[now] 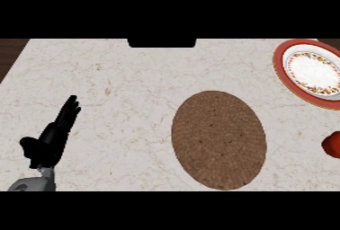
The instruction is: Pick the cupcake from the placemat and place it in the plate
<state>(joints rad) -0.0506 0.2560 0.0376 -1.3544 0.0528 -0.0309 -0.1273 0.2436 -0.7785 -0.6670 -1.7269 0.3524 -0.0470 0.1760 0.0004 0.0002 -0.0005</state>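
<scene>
1. Fingers of left hand (51,140) straight, holding nothing, resting at lower left.
2. Bench (119,90): pale veined marble.
3. Placemat (219,140): brown woven oval, bare.
4. Plate (312,72): red rim, white patterned centre, upper right.
5. Red rounded object (333,145) at right edge, cut off; cannot tell if it is the cupcake.

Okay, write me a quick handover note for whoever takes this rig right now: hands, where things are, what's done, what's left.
Left hand: open, fingers straight, resting over the counter at the left, holding nothing.
Right hand: not in view.
Placemat: brown oval, centre of the counter, nothing on it.
Plate: far right corner, nothing in it.
Red thing at the right edge, mostly cut off; may be the cupcake, cannot tell, nor what holds it.
Done: cupcake is off the placemat.
Left: get it into the plate.
</scene>
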